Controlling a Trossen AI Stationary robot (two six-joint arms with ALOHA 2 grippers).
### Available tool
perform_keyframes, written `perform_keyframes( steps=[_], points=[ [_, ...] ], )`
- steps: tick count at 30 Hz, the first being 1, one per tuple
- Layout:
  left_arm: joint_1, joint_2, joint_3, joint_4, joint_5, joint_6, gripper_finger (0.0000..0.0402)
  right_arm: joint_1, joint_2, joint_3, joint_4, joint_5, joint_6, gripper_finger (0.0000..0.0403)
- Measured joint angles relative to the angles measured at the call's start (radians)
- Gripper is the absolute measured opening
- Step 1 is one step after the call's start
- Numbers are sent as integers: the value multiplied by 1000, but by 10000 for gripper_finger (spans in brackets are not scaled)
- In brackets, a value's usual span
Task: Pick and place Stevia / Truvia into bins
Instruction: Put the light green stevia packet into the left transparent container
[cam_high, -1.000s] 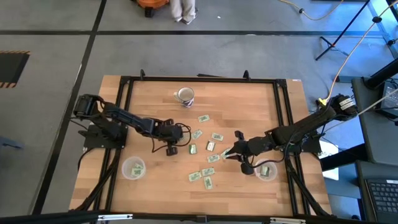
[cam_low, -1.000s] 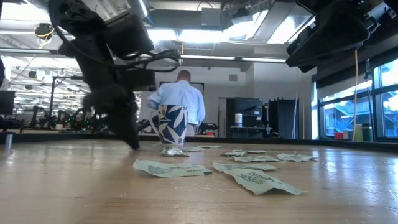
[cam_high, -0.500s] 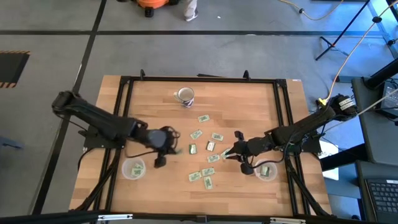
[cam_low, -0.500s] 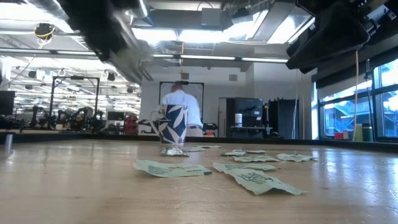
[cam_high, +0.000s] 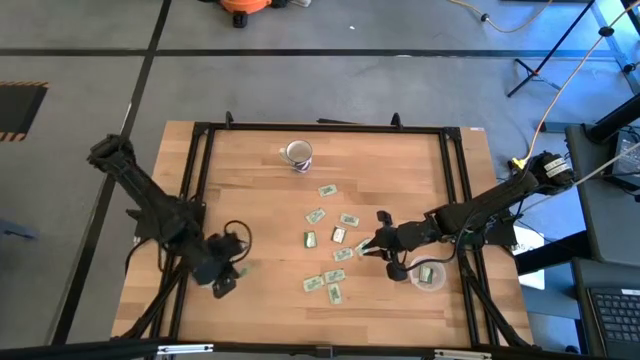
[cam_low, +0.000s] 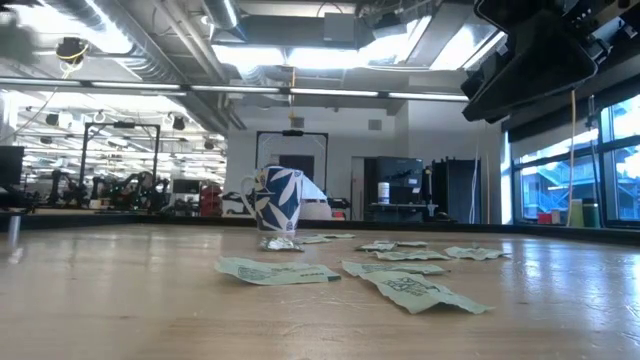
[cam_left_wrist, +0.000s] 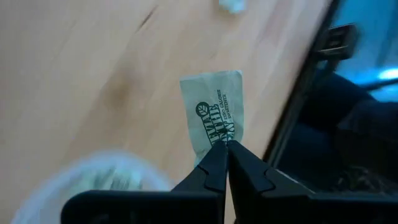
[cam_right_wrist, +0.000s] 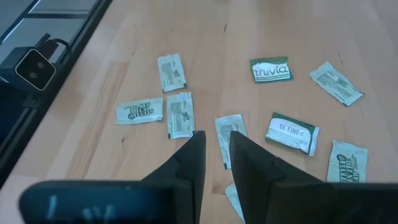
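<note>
Pinching a packet (cam_left_wrist: 212, 111) lengthwise by one short end, left tool (cam_left_wrist: 226, 148).

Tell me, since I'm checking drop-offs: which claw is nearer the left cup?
Left. The left claw, shut on a packet, hangs right at the left cup; the right claw is across the table among loose packets.

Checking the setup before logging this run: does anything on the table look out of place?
Only the patterned mug at the table's far edge: it is no bin and holds no packet that shows. The loose packets mid-table simply await sorting. The left hand pinches one packet beside its cup.
</note>
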Motion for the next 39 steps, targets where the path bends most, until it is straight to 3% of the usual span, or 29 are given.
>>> perform_keyframes(
  steps=[9, 14, 23, 36, 39],
  points=[
    [-251, 0, 0, -183, -102, -493, 3, 0, 0, 0, 1, 0, 2, 76],
    [-313, 21, -1, -305, -110, -715, 3, 0, 0, 0, 1, 0, 2, 76],
    [-304, 69, -3, -320, -108, -707, 6, 0, 0, 0, 8, 0, 2, 76],
    [-304, 68, -3, -319, -109, -721, 53, 0, 0, 0, 6, 0, 2, 76],
    [-304, 68, 4, -319, -162, -682, 58, 0, 0, 0, 6, 0, 1, 76]
  ],
)
